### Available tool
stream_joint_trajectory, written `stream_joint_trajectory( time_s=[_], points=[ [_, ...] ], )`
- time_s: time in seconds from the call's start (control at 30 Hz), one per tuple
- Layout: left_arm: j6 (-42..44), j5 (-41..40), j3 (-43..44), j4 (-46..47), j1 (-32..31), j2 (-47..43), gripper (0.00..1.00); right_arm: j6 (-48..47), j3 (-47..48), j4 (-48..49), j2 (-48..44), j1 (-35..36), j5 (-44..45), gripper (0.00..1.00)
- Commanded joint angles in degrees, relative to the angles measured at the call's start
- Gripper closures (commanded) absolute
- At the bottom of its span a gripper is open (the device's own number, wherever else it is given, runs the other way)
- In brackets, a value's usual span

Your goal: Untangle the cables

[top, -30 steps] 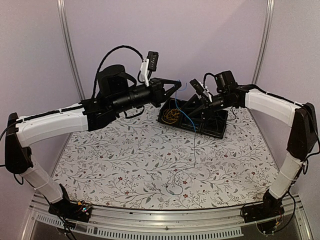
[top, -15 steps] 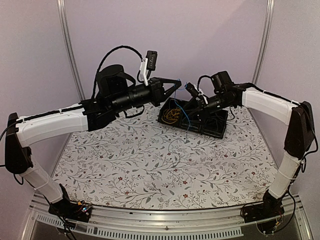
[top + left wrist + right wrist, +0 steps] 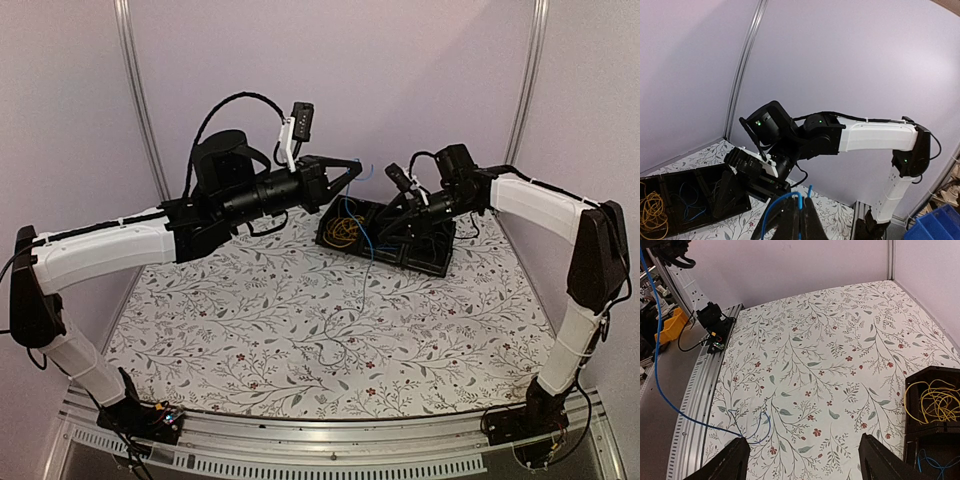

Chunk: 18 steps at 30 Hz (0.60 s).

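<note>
Blue cable point(image 3: 799, 201) still hanging down, left hand point(image 3: 357, 164) pinched shut on it, right hand point(image 3: 802, 440) wide open, empty

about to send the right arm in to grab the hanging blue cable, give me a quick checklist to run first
1. Left gripper shut on the blue cable: ok.
2. Right gripper open and empty: ok.
3. Blue cable inside the right gripper's opening: not ok, it hangs off to one side in the right wrist view.
4. Cable's loose end resting on the table: ok.
5. Blue cable free of the yellow cable in the tray: cannot tell.
</note>
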Motion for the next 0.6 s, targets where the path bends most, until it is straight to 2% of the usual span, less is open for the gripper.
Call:
stream_joint_trajectory(
  time_s=[0.0, 0.17, 0.37, 0.57],
  points=[
    [-0.6, 0.4, -0.92, 1.84, 0.69, -1.95, 1.0, -5.89, -0.36, -5.44, -2.78, 3.64, -5.04, 0.19],
    [-0.67, -0.12, -1.47, 1.96, 0.67, -2.43, 1.0, -8.4, -0.86, -7.84, -1.4, 7.66, -6.19, 0.19],
    [-0.6, -0.29, -1.75, 1.56, 0.74, -2.94, 1.0, -7.32, -0.03, -6.6, -0.41, 8.52, -6.36, 0.26],
    [-1.08, 0.3, -1.63, 1.74, 0.68, -3.14, 1.0, -4.49, -0.73, -2.73, -0.53, 6.26, 2.84, 0.26]
  ],
)
